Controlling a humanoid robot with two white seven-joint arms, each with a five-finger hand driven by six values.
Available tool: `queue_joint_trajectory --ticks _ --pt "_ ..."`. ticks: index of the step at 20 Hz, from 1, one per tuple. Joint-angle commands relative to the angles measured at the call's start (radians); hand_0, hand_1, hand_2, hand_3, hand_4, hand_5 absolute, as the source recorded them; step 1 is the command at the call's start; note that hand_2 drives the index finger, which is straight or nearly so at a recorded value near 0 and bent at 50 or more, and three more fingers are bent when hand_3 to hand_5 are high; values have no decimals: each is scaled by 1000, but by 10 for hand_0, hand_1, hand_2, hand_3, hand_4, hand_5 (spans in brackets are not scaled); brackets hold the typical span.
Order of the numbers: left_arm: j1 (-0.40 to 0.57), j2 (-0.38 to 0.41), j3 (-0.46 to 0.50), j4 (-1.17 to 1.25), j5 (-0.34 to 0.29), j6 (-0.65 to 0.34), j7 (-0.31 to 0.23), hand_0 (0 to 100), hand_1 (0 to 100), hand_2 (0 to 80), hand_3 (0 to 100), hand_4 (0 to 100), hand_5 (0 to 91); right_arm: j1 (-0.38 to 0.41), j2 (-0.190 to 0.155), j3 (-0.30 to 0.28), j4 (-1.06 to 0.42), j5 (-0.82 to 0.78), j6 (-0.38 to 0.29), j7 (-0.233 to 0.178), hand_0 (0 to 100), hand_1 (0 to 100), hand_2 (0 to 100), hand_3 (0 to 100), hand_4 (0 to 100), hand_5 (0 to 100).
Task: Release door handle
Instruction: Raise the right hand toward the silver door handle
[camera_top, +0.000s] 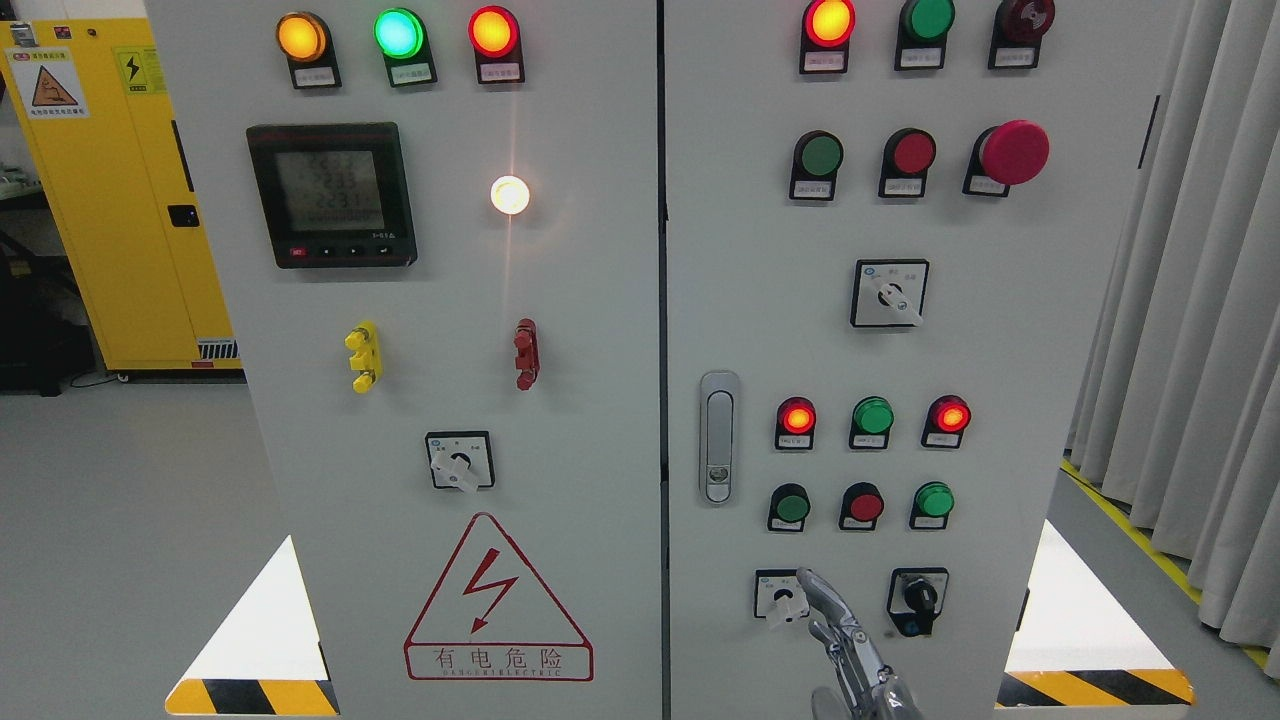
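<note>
A silver metal robot hand is seen at the bottom edge, right of the middle, so it is taken as the right hand; its fingers are extended and relaxed, with nothing gripped. The grey oval recessed door handle is set on the left edge of the right-hand white cabinet door, well above and left of the hand, untouched. One fingertip lies just beside a small white rotary selector switch.

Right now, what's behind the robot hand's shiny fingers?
The robot hand rises in front of the right cabinet door. Its fingertip partly covers the white knob switch. Whatever panel lies under the palm is hidden.
</note>
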Motion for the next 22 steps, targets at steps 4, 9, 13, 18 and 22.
queue_joint_trajectory --ticks 4,9,13,18,22 --pt "0 0 0 -12 0 -1 0 120 556 0 0 0 0 3 0 20 -5 6 0 0 312 123 0 0 0 0" --pt "0 0 0 -12 0 -1 0 120 556 0 0 0 0 2 2 32 -4 76 0 -9 285 168 0 0 0 0" --pt "0 0 0 -12 0 -1 0 120 556 0 0 0 0 0 2 26 -7 222 -6 -12 272 398 0 482 545 407" --pt "0 0 0 -12 0 -1 0 120 556 0 0 0 0 -43 2 24 -8 458 -1 -81 472 422 0 726 772 720" --pt "0 0 0 -12 0 -1 0 120 556 0 0 0 0 -92 2 28 -10 663 0 -138 491 432 0 911 953 1000"
